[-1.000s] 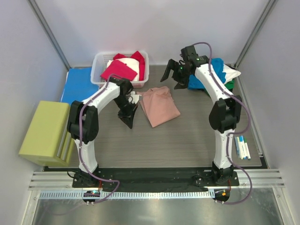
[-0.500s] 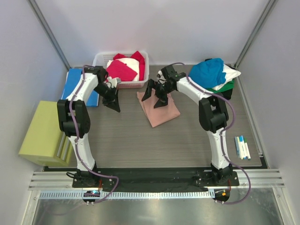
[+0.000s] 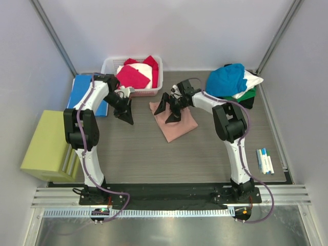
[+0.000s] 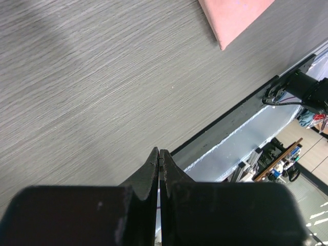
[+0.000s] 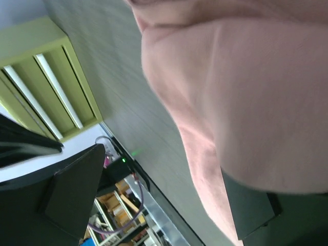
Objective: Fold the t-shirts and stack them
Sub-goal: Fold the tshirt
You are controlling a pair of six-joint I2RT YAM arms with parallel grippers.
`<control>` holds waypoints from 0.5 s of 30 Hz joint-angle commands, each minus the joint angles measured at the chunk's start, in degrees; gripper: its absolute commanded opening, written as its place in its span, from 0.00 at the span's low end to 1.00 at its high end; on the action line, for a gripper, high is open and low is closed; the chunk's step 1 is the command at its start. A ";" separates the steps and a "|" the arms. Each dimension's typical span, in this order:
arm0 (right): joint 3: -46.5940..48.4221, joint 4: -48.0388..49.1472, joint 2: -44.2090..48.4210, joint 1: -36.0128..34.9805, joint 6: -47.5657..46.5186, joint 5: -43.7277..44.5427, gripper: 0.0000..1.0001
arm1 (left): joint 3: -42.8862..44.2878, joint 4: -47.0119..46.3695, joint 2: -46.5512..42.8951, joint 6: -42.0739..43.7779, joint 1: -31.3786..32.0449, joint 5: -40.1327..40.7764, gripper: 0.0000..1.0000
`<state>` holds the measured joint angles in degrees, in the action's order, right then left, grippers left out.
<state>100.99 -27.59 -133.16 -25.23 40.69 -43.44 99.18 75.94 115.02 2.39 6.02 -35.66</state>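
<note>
On the grey wood-grain worktop [image 3: 154, 159], the folded dusty-pink cloth t-shirt [image 3: 180, 125] lies flat at mid-depth. The left tool [image 4: 159, 151] is fully closed and empty, well apart from it. The right tool [image 3: 168, 108] is spread wide over the shirt's far-left edge, with nothing gripped. It is sliding the shirt toward the front; for pick-up, all layers must be pinched together. Beyond, magenta and white t-shirts [image 3: 130, 77] lie in the white plastic basket [image 3: 105, 74].

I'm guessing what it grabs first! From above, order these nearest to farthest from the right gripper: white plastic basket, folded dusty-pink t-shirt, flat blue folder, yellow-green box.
From the open right gripper:
1. Folded dusty-pink t-shirt, right under it.
2. White plastic basket, behind and left.
3. Flat blue folder, farther left.
4. Yellow-green box, far left edge.
</note>
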 commanded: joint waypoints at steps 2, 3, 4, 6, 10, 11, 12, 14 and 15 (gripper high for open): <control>-17.56 4.11 6.42 -2.98 1.41 3.28 1.00 | 1.71 3.42 -1.29 1.74 0.13 -2.84 0.00; -20.02 5.69 8.60 -3.07 1.93 3.27 1.00 | 1.98 3.68 -1.03 2.00 0.13 -3.01 0.00; -24.31 8.41 9.49 -4.11 2.55 2.84 1.00 | 2.16 4.21 -1.12 2.18 0.04 -3.27 0.00; -27.32 9.75 11.25 -5.52 3.61 2.92 1.00 | 2.16 4.30 -1.73 2.44 0.04 -3.80 0.00; -31.82 12.82 17.48 -10.70 7.12 3.36 1.00 | 1.81 4.65 -2.26 2.88 0.04 -4.59 0.00; -31.56 12.74 18.20 -12.63 7.56 4.15 1.00 | 1.90 4.83 -2.26 2.79 0.04 -4.59 0.00; -30.43 12.74 18.81 -13.17 7.91 4.24 1.00 | 1.99 4.74 -2.26 2.71 0.04 -4.59 0.00; -28.75 12.48 19.52 -13.09 7.39 4.33 1.00 | 2.07 4.74 -2.08 2.44 0.04 -4.77 0.00; -26.92 11.69 19.43 -12.56 7.22 4.24 1.00 | 2.07 4.74 -2.00 2.27 0.04 -4.94 0.00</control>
<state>71.59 -12.69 -115.33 -37.12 46.50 -40.99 99.33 76.14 115.00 4.10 6.02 -38.17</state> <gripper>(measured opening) 0.995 0.003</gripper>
